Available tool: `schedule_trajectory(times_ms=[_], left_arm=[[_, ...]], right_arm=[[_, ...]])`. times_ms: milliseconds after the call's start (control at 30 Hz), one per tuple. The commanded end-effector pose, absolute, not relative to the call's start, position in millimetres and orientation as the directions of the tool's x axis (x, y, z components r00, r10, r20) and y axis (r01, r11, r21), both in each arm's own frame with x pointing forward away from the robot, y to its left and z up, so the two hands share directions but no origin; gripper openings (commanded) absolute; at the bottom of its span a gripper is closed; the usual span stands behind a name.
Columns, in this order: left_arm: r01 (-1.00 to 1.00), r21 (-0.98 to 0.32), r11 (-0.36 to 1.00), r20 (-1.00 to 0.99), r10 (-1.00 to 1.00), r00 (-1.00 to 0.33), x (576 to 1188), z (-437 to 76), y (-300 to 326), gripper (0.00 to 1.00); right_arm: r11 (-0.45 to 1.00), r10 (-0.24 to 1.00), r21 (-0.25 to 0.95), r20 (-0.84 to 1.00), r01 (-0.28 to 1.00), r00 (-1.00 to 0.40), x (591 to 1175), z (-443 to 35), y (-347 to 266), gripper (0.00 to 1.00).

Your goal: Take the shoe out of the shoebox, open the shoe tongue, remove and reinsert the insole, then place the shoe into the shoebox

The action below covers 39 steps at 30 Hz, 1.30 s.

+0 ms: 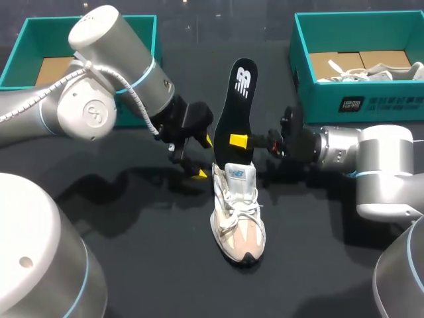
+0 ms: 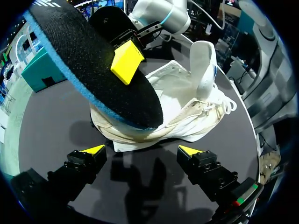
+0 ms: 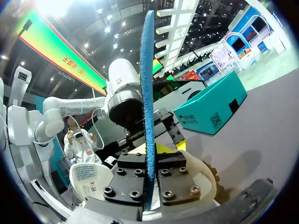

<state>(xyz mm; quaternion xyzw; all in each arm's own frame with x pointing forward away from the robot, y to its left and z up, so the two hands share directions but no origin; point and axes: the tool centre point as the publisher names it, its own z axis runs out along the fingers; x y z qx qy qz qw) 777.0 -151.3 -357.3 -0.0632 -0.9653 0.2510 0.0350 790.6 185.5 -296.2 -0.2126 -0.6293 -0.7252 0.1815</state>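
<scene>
shoe stands upright on the black table near the middle, toe to the near side, heel far, outside both boxes. its tongue is pulled up and the laces hang loose. insole stands nearly on end above the shoe, black face toward the head view. its lower end is at the shoe's opening behind the tongue; can't tell how deep it sits. right gripper comes in from the right and is clamped on the insole's lower part, one yellow pad on the black face, the other finger behind it. in the right wrist view the insole shows edge-on, blue, pinched between the two fingers of the right gripper, with the shoe under them. left gripper sits just left of the shoe's far end with its fingers spread and nothing between them. in the left wrist view the left gripper has both yellow tips apart over bare table. ahead of it the shoe shows side-on, with the insole slanting over it and a right finger pad pressed on the insole. left box is at the far left, behind the left arm. right box is at the far right and has another shoe inside.
</scene>
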Motion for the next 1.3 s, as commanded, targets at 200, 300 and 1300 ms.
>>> schedule_trajectory(times_ms=[200, 300, 1300], left_arm=[[0.105, -0.490, 0.866, 0.035, 0.140, -0.990, 776.5, -357.0, -150.3, 1.00], [0.105, -0.490, 0.866, 0.035, 0.140, -0.990, 776.5, -357.0, -150.3, 1.00], [0.105, -0.490, 0.866, 0.035, 0.140, -0.990, 776.5, -357.0, -150.3, 1.00]], right_arm=[[-0.139, 0.020, 0.817, 0.568, 0.560, -0.823, 776.7, -308.5, 186.4, 0.00], [-0.127, 0.030, 0.809, 0.582, 0.574, -0.813, 773.7, -311.8, 186.9, 0.00], [-0.068, 0.074, 0.707, 0.707, 0.704, -0.703, 743.7, -344.8, 183.5, 0.00]])
